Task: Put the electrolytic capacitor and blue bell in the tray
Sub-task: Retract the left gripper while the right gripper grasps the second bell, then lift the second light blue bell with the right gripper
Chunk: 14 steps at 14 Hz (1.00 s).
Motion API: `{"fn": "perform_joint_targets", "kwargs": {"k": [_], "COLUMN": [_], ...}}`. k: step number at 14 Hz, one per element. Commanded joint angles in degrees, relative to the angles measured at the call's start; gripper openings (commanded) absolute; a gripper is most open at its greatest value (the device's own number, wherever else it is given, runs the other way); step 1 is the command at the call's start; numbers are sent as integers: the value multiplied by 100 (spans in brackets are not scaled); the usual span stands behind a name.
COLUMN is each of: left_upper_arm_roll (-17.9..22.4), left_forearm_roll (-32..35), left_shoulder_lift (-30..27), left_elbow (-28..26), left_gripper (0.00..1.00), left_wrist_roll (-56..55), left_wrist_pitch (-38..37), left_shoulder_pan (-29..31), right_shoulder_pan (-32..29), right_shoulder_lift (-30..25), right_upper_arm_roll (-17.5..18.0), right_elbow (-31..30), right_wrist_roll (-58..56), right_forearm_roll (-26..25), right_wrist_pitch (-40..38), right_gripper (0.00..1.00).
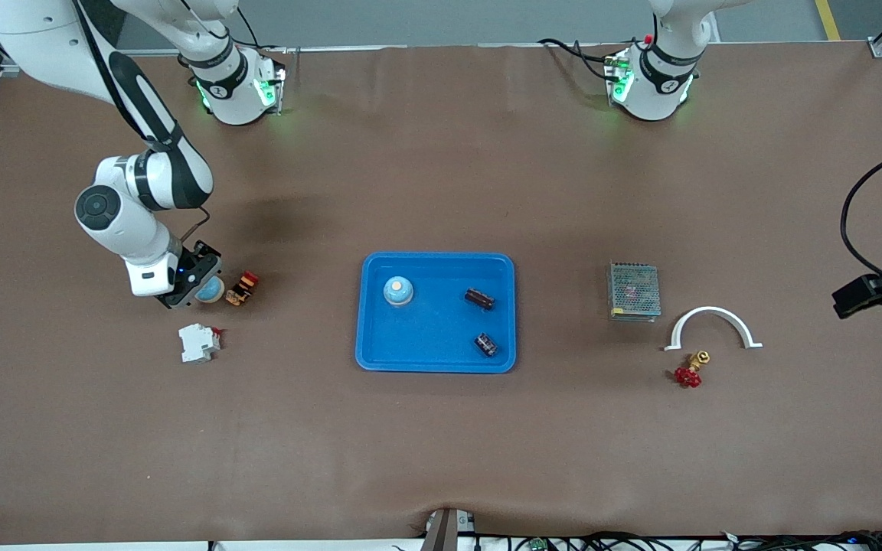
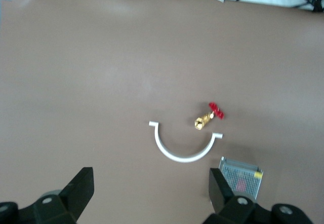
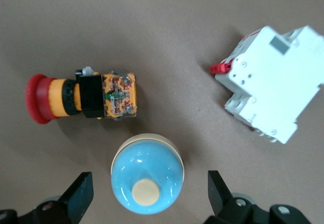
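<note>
Tray (image 1: 380, 353): bell (image 1: 398, 291), two capacitors (image 1: 479, 299)

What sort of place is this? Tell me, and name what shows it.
Probably a robotics lab bench: a brown table with two arms mounted on it, cables along its edge, and small electrical parts such as a circuit breaker and a power supply.

Robotics lab: two bench-mounted arms (image 1: 142, 191), industrial parts.
</note>
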Motion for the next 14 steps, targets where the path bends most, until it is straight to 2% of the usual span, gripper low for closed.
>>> {"fn": "perform_joint_targets", "kwargs": {"k": [1,6,8,10,14], "left_upper_arm_roll": [-4,-13,258,951,1112], "left_forearm_roll": [-262,-701,-1098,-1142,-1169], "left_shoulder_lift": [-317,-554,-834,-1282,-1811], "left_elbow": [-161,-214,-476,-976,-1549], "left_gripper": [100,100,100,100,100], "left_wrist_roll": [212,555,696,696,775], "left_wrist_pitch": [-418,-604,-595,-595,-586], "left_shoulder_pan": [60,78,-105,-807,-924], "right_shoulder_pan": [-115,-106,-106,-106,-115], "right_shoulder_lift": [86,288,297,306,306], "right_upper_arm_roll": [86,86,86,86,86], "right_elbow": [-67,-67,-67,-67,-59], "right_wrist_roll": [-128,-128,-128,-128,-128], "right_forearm_roll": [44,44,44,44,44], "right_wrist_pitch": [138,366,366,366,366], "right_gripper": [100,100,100,100,100]}}
